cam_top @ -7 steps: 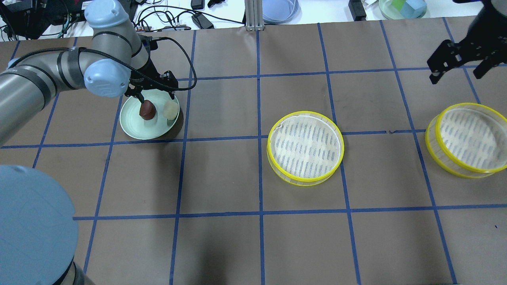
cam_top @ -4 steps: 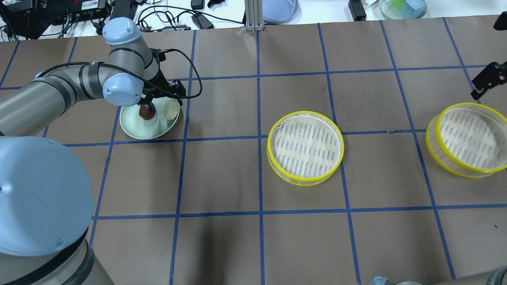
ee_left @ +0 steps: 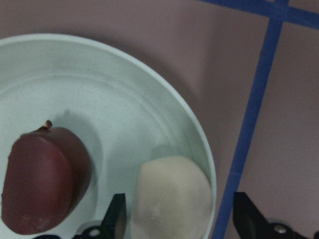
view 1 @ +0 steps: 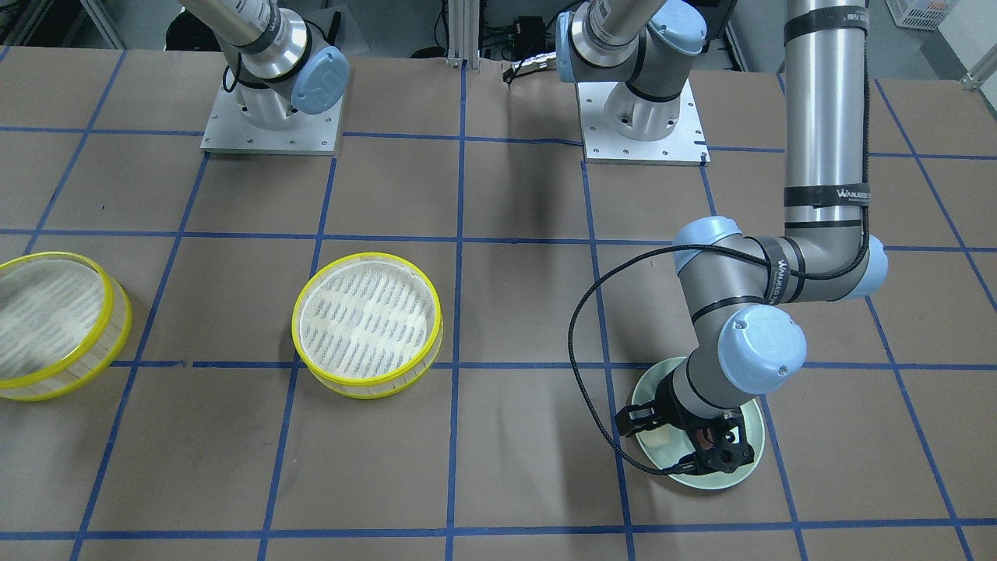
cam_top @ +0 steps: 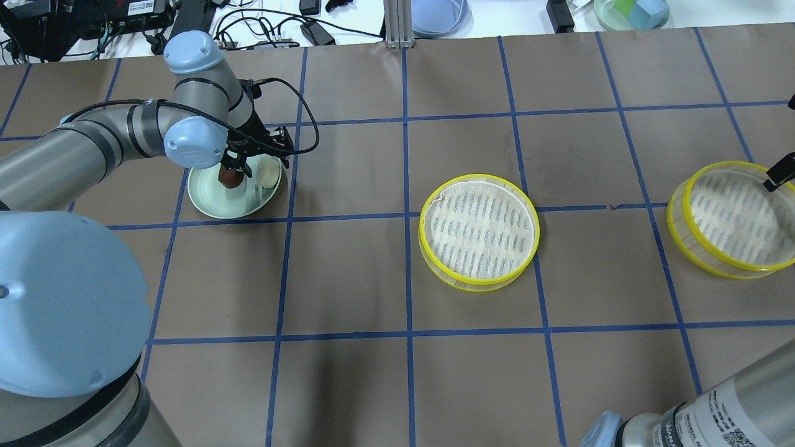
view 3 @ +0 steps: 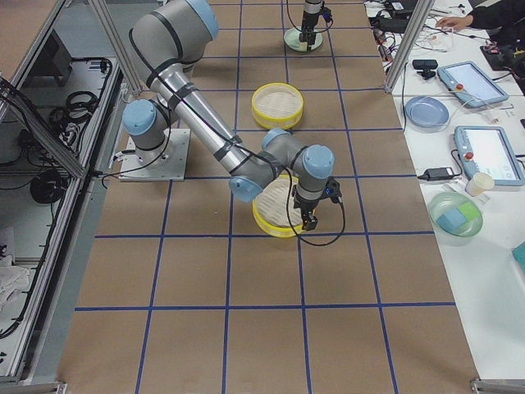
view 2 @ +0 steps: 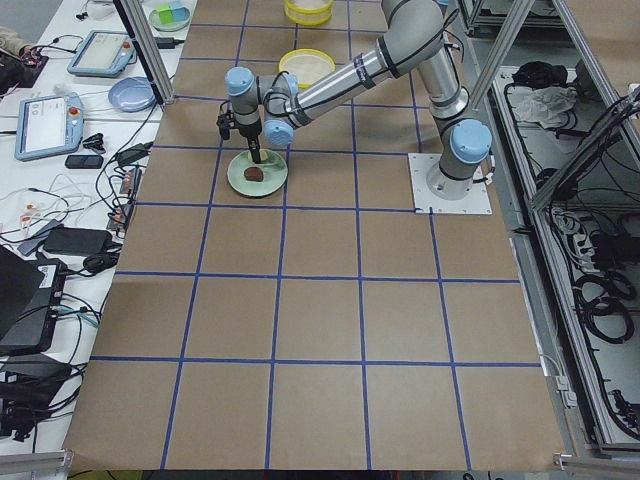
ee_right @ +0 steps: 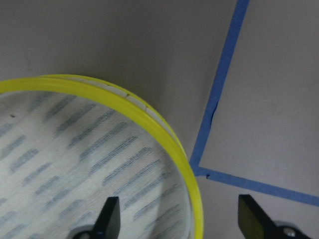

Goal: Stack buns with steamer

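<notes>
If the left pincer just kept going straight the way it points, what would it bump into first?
Most likely the cream bun: the open fingers of the left pincer straddle it on the green plate. The outer finger hangs just past the rim; depth is unclear.

The dark bun (ee_left: 45,181) is smooth and glossy; the pale bun (ee_left: 172,199) beside it on the plate (ee_left: 124,99) is matt and doughy. The plate looks like smooth, faintly shiny plastic. The steamer (cam_top: 479,231) nearest the plate has a glossy yellow plastic rim and a woven cloth liner. Matt brown paper covers the table (cam_top: 348,273).
</notes>
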Controlling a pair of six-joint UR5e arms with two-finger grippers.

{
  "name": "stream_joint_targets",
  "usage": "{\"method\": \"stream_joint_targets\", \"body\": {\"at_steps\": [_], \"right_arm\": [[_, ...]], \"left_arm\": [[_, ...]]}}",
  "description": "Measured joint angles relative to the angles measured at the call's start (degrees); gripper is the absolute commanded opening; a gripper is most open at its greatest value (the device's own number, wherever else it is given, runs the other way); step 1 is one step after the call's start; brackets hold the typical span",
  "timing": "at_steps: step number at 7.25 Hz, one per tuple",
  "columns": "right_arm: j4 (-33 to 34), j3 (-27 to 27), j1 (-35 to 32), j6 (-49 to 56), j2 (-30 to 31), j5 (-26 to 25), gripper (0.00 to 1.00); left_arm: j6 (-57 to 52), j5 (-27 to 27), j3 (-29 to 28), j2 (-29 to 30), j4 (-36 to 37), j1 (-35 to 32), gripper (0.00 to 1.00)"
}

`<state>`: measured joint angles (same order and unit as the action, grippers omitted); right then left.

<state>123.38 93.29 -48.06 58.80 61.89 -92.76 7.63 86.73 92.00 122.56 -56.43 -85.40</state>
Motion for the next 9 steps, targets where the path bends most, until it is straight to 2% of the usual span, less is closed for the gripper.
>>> {"method": "stream_joint_targets", "body": {"at_steps": [2, 4, 6, 7, 9], "right_arm": [[3.59, 0.04, 0.37, 1.71, -2.31, -1.07, 0.03], [3.41, 0.05, 0.42, 1.41, -2.39, -1.06, 0.0], [1.64, 0.03, 0.41, 1.05, -1.86, -1.0, 0.0], [0.33, -0.03, 0.27, 0.31, -0.66, -0.94, 0.0], [-5.0, -0.38, -0.62, -2.74, 3.31, -0.84, 0.0]], "left_arm": [[0.1, -2.0, 0.02, -0.36, -0.08, 0.01, 0.22], [0.14, -2.25, -0.02, -1.55, -0.22, 0.03, 0.22], [1.14, -2.67, -0.6, -3.38, -1.24, -0.56, 0.14], [3.91, -3.19, -1.08, -5.03, -2.62, -2.2, 0.15], [12.23, -0.61, -2.19, -8.56, -4.85, -11.6, 0.15]]}}
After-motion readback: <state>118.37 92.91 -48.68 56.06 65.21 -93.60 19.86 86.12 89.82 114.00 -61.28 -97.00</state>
